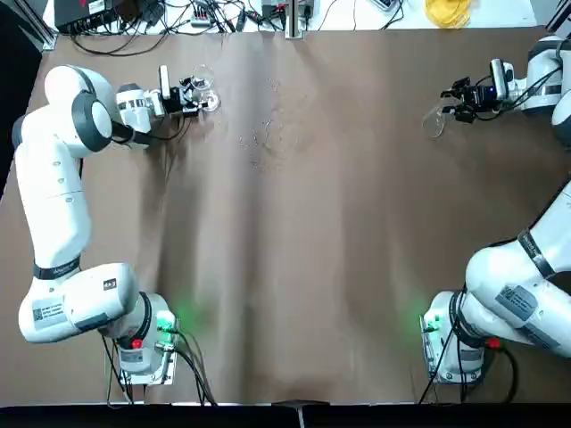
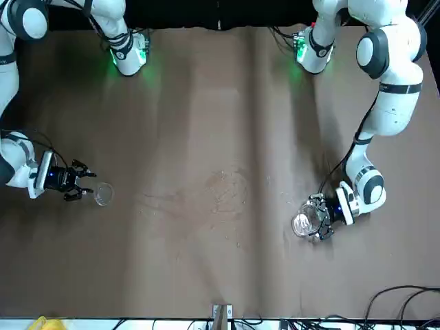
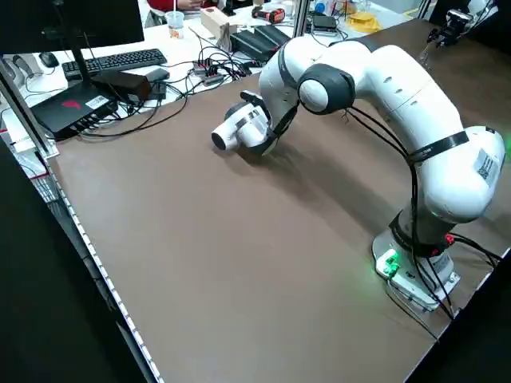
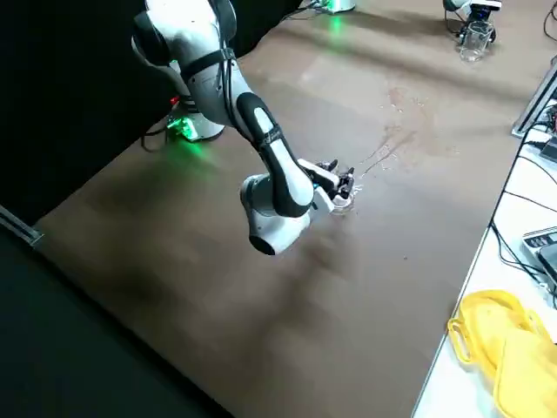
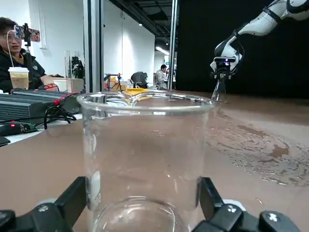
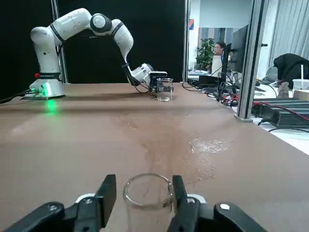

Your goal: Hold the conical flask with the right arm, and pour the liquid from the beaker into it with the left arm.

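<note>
The beaker (image 1: 203, 89) stands upright on the brown table at the far left. My left gripper (image 1: 198, 96) is level with it, and in the left wrist view its fingers (image 5: 72, 198) stand open on both sides of the beaker (image 5: 145, 154). I cannot make out the liquid through the glass. The conical flask (image 1: 434, 122) stands at the far right. My right gripper (image 1: 449, 105) is at its neck. In the right wrist view the flask's rim (image 6: 147, 191) sits between the fingers (image 6: 107, 193), with a thin gap on one side.
Wet stains (image 1: 263, 134) mark the table's far middle, between the two vessels. Cables and electronics (image 1: 178, 13), a metal post (image 1: 293, 22) and a yellow object (image 1: 446, 11) line the far edge. People sit at desks beyond the table.
</note>
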Controlling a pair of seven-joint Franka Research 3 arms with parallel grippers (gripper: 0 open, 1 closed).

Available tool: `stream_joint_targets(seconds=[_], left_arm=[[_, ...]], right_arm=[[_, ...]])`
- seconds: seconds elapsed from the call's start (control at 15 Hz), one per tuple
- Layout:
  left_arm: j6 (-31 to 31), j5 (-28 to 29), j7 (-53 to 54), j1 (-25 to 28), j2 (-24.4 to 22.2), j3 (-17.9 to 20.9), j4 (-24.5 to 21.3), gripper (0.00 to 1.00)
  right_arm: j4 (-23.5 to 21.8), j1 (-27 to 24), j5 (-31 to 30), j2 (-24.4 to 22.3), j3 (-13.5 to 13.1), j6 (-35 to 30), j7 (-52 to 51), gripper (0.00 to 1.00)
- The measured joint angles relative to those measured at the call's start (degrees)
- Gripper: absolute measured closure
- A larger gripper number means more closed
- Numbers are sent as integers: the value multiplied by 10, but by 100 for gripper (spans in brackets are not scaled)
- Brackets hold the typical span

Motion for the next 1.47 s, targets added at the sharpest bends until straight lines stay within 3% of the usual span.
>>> stream_joint_targets(seconds=[0.13, 0.47, 0.93, 1.47], left_arm=[[0, -10, 6, -6, 2, 0, 0, 0], [7, -32, 14, -22, 6, 0, 0, 0], [26, -37, 15, -35, 8, 0, 4, 0], [39, -54, 18, -47, 9, 1, 8, 2]], right_arm=[[5, 1, 0, 4, 0, 0, 1, 53], [6, 2, 2, 13, 0, -1, 4, 61], [13, 5, 5, 16, 0, -1, 29, 61], [23, 83, 76, 15, 2, 3, 77, 61]])
